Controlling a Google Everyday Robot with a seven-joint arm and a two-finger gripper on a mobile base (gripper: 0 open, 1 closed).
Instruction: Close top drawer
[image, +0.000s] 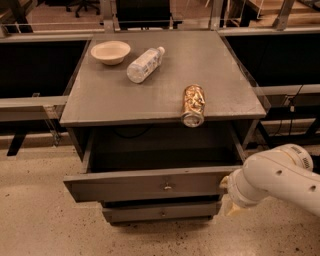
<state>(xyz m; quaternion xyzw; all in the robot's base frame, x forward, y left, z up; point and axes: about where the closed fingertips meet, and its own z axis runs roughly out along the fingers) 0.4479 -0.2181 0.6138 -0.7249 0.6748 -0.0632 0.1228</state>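
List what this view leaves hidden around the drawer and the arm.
Camera view only:
Gripper, at the right front corner of the top drawer: mostly behind the arm; contact unclear.
Drawer interior: dark, near part behind its front panel.
Lower drawer: mostly under the top drawer.
Arm: cut off at the right edge.
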